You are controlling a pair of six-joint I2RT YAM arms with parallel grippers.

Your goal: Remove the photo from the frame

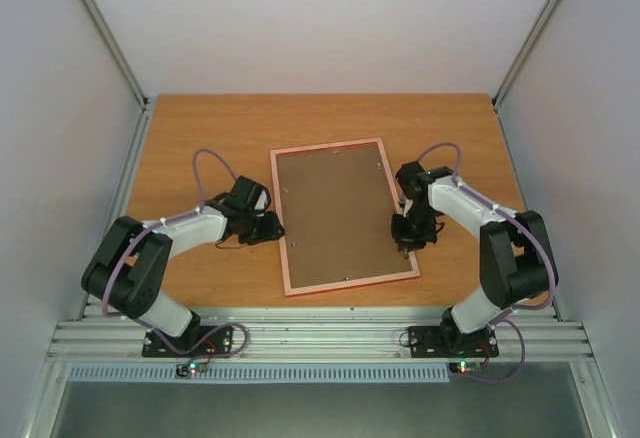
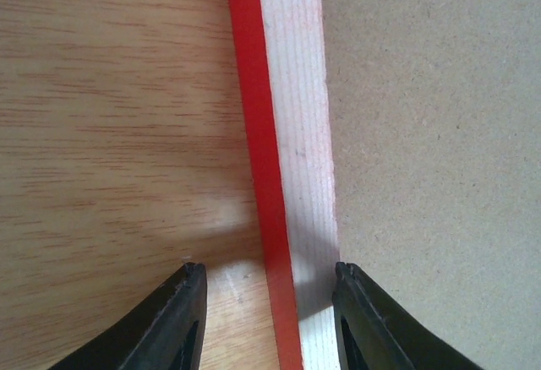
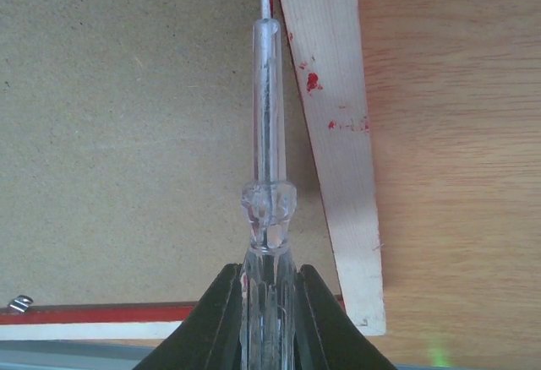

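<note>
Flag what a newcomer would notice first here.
A thin red rectangular picture frame lies face-down on the wooden table, brown fibreboard backing up. The right gripper is shut on a clear plastic screwdriver pointing toward the seam between backing and right rail; the open left gripper straddles the left rail.

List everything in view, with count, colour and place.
frame: one, red edge with pale wood back, face down mid-table
backing board: one, brown, set in the frame's back
metal tabs: a few, silver, along the board's edges
screwdriver: one, clear, held pointing along the board's right edge
table: one, orange-brown wood, under everything
left gripper: one, black, open, astride the frame's left rail
right gripper: one, black, shut on the screwdriver
</note>
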